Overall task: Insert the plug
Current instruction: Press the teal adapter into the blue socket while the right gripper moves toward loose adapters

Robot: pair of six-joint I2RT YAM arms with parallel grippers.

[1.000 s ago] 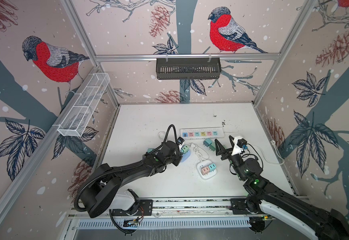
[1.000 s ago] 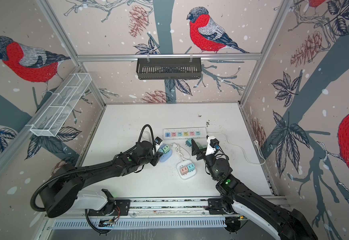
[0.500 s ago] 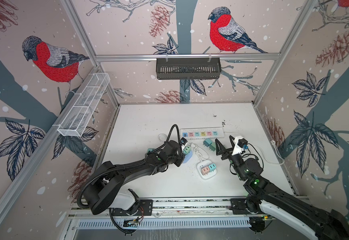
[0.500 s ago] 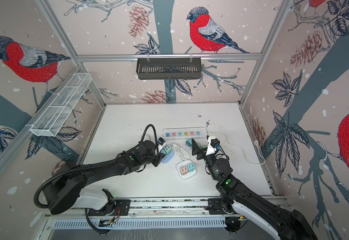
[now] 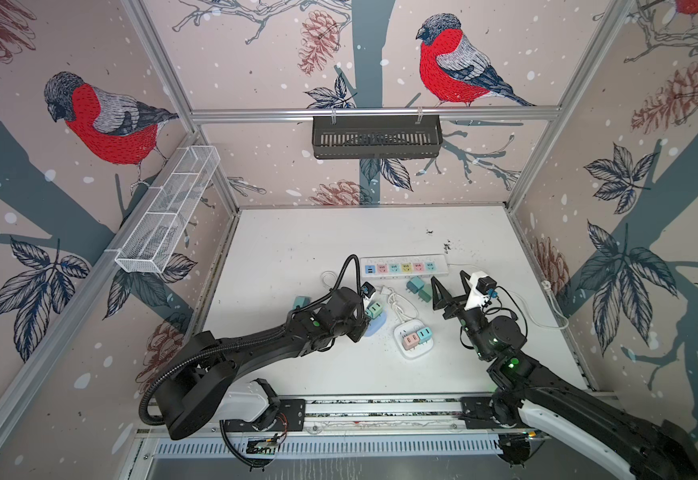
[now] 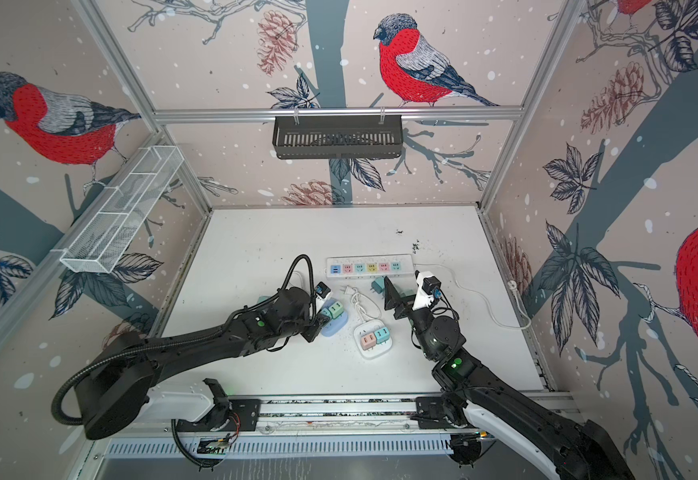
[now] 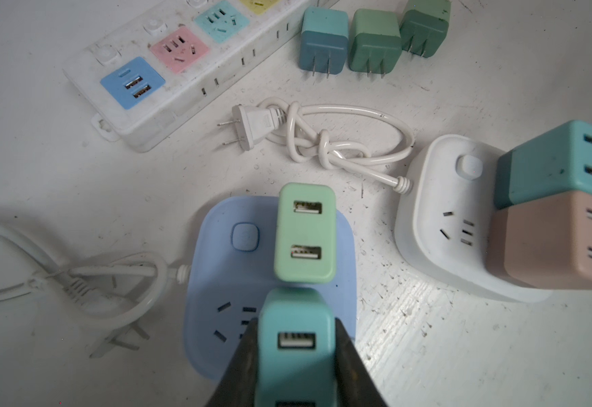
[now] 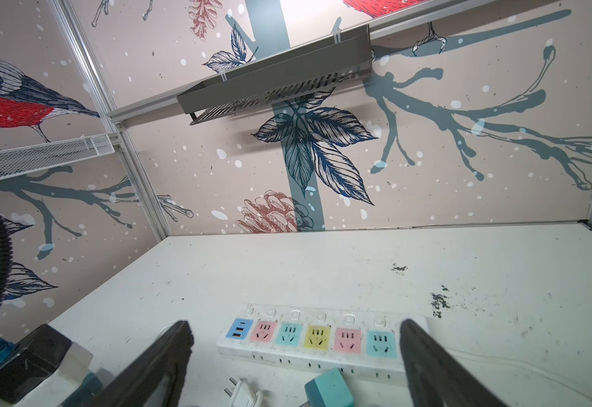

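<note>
Bare table (image 5: 318,232) behind power strip (image 5: 403,266)

Over the last second I shift my left arm (image 5: 255,349) slightly rightward, its cable loop (image 5: 349,266) following. The teal plug (image 7: 296,338) it carries advances over the blue socket cube (image 7: 217,275). My right gripper (image 8: 294,323) keeps its fingers (image 8: 160,356) as far apart as before.

We mark the teal plug (image 7: 296,352): a small rounded cube charger, USB ports facing up, upright, pinched at its sides by the left gripper (image 7: 296,327). It sits over the blue socket (image 7: 224,246), above the free outlet holes; we can't tell whether the prongs are in. The socket is a flat rounded square with a button and a white cord. A light green plug (image 7: 305,236) stands plugged in right beside the teal one.
</note>
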